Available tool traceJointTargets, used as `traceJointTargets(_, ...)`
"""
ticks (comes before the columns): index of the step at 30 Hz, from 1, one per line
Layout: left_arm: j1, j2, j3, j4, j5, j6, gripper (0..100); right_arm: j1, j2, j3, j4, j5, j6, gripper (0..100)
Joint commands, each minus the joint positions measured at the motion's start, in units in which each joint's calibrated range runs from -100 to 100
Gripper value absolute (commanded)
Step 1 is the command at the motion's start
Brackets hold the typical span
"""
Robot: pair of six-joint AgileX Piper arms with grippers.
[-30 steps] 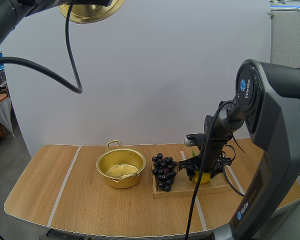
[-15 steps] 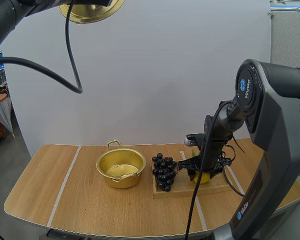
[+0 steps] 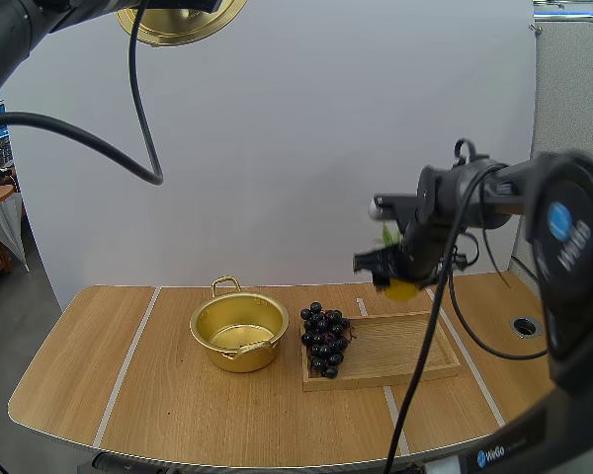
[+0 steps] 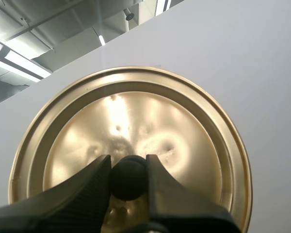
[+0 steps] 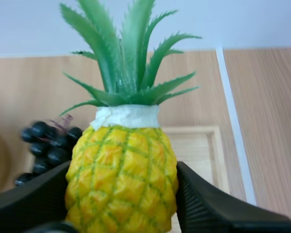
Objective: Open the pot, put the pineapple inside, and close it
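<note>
Pineapple (image 5: 122,174) is being pinched at its sides between the right gripper's (image 3: 393,271) two fingers, leafy crown up. It is being held in the air above the wooden tray (image 3: 407,348), clear of it and well apart from the pot (image 3: 222,352). Grapes (image 3: 324,341) are lying on the tray's end nearest the pot, just beside it. The pot is standing open on the table (image 3: 178,415), and nothing is seen inside it. The lid (image 4: 179,141) is being held high over the table's left side by the left gripper (image 4: 128,167), its fingers clamped on the black knob (image 4: 128,179).

Progress, as judged: opening is counted as done, the pineapple is grasped and off the tray, and the transfer is in hand. Left to do: the pineapple is to be carried across over the grapes to the pot, lowered in and released, and the lid is to be brought down and seated.
</note>
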Motion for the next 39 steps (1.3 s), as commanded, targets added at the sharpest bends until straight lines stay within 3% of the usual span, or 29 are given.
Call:
traceJointTargets(1,-0.12,-0.26,-0.59,-0.70,-1.32,-0.24,1,2.92,-7.42,-4.25,4.98,6.98,-5.33,0)
traceJointTargets(10,-0.12,-0.26,-0.59,-0.70,-1.32,-0.24,1,12.44,-12.25,-5.83,7.61,10.66,-8.45,0)
traceJointTargets(15,-0.12,-0.26,-0.59,-0.70,-1.32,-0.24,1,18.86,-11.00,-5.83,7.61,8.36,-8.45,0)
traceJointTargets(22,-0.12,-0.26,-0.59,-0.70,-1.32,-0.24,1,24.67,-5.33,-6.53,7.95,3.07,-8.17,0)
traceJointTargets(32,-0.12,-0.26,-0.59,-0.70,-1.32,-0.24,1,25.31,6.72,-6.53,5.75,-4.26,-7.81,0)
traceJointTargets(39,-0.12,-0.26,-0.59,-0.70,-1.32,-0.24,1,22.70,15.81,-12.41,4.33,-1.77,-5.33,0)
